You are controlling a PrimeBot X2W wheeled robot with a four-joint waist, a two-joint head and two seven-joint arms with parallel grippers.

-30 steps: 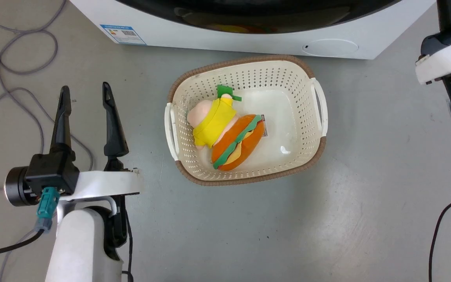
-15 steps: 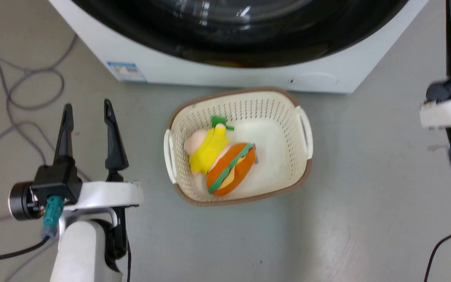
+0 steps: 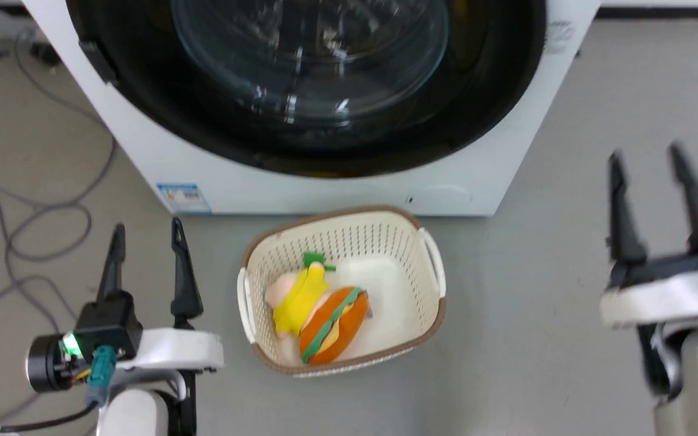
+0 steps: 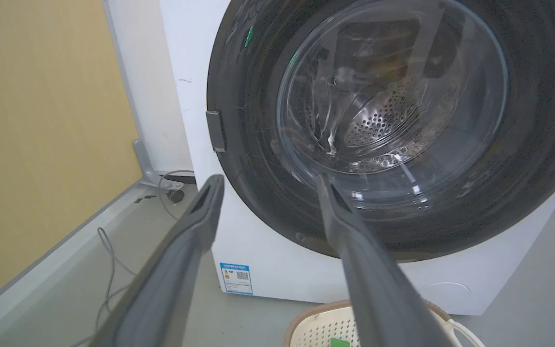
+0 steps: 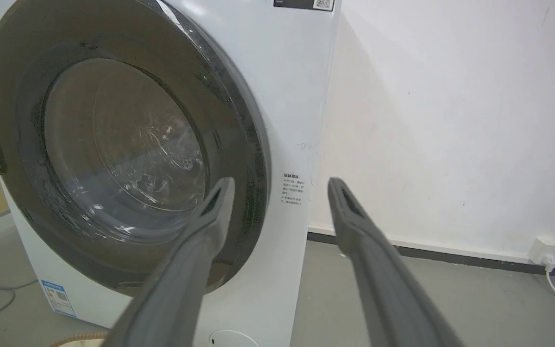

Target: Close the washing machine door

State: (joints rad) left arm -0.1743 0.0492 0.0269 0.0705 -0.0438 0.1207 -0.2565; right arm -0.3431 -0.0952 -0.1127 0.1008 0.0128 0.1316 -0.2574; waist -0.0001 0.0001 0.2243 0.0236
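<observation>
The washing machine [image 3: 349, 194] is a white box across the top of the head view. Its door [image 3: 494, 91], a glossy black disc with a clear glass centre [image 3: 309, 54], lies flat against the machine's front, with a small side tab [image 3: 96, 60] on the left. My left gripper [image 3: 148, 229] is open over the floor at lower left, short of the machine. My right gripper [image 3: 646, 154] is open at the right, beside the machine's corner. In the left wrist view my gripper [image 4: 269, 180] points at the door [image 4: 253, 144]. My right gripper [image 5: 281, 184] points at the machine's right edge [image 5: 292, 96].
A cream perforated basket [image 3: 431, 272] with a burger plush [image 3: 331, 324] and a yellow-clad toy [image 3: 297, 300] sits on the grey floor in front of the machine, between my arms. Loose cables [image 3: 40, 212] lie at the left. A white wall [image 5: 451, 120] and socket [image 5: 547, 246] are right of the machine.
The head camera has tilted up, so more of the door's front now shows. My right gripper has risen and opened; both its fingers are now in view.
</observation>
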